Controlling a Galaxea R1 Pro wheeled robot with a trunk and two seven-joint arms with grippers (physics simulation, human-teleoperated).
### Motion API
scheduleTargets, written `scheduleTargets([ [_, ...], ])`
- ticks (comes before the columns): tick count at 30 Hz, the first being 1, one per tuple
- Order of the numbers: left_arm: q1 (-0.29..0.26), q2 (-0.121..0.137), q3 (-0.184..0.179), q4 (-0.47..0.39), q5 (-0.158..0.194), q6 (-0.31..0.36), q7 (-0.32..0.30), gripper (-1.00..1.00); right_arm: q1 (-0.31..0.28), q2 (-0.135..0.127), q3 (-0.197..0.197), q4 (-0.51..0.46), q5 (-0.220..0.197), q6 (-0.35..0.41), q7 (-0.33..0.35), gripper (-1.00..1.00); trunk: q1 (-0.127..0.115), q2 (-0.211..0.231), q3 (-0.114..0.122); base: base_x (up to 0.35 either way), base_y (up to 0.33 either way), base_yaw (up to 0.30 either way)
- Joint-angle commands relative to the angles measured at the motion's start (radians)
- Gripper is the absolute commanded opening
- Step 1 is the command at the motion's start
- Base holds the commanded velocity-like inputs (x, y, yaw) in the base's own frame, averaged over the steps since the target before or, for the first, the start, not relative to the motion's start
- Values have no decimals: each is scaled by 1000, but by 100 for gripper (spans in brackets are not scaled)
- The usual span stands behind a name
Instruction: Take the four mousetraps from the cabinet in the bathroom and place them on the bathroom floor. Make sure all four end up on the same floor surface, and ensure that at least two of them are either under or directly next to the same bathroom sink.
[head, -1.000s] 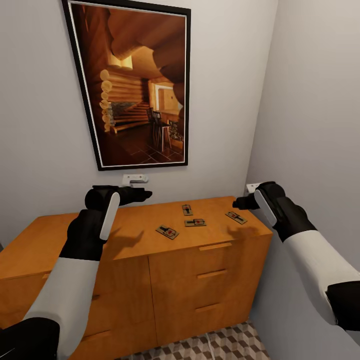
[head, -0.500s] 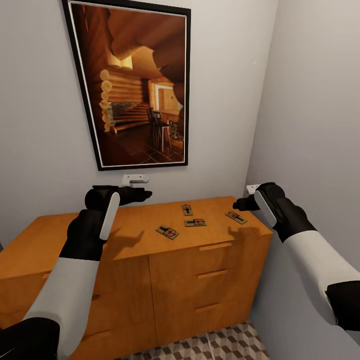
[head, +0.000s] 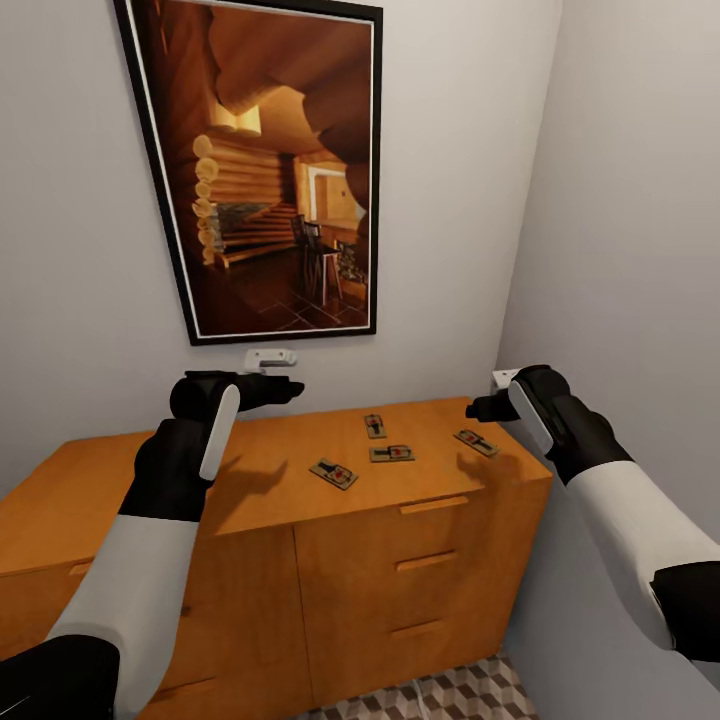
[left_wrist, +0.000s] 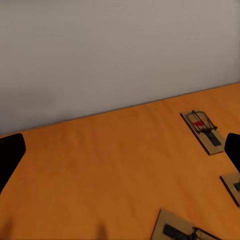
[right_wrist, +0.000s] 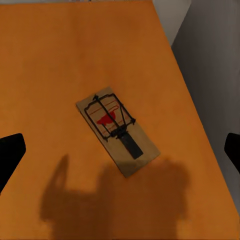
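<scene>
Nearest the robot, a strip of the bathroom floor (head: 440, 695) with its cube-pattern tiles shows at the foot of the cabinet (head: 420, 570), and no trap lies on the part in view. Judged from that, the task is at its start: nothing has been lifted and all four placements remain, including the two by a sink.

Above the cabinet's flat worktop (head: 270, 470) both arms are raised. The left end effector (head: 285, 388) hovers over the worktop's rear part; in its wrist view the fingertips (left_wrist: 11, 152) sit at opposite edges, so it looks spread wide and empty. The right end effector (head: 478, 407) hangs over the worktop's right end, also spread wide with nothing between its tips.

All four mousetraps rest on the worktop. The rightmost mousetrap (right_wrist: 118, 131) lies just below the right end effector, close to the cabinet's right edge. The other three lie between the two end effectors: the front mousetrap (head: 333, 473) nearest the left one, the middle mousetrap (head: 392, 453) beyond it, and the rear mousetrap (head: 374, 426) closest to the wall. Whether their springs are set is hard to tell at this size.

Farther back, a framed picture (head: 270, 170) hangs on the wall.
</scene>
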Motion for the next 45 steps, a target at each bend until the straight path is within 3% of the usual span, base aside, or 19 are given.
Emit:
scheduleTargets([
  [1,-1,0,1,-1,5,4,2,100,-1,-1,4,-1,-10,3,-10,100,0,-1,-1,82,0,0],
  [35,-1,-6,0,0,7,4,1,100,-1,-7,10,-1,-22,3,-10,100,0,-1,-1,10,0,0],
  [45,-1,-6,0,0,7,4,1,100,-1,-32,65,-3,-41,3,-5,100,0,-1,-1,0,0,0],
])
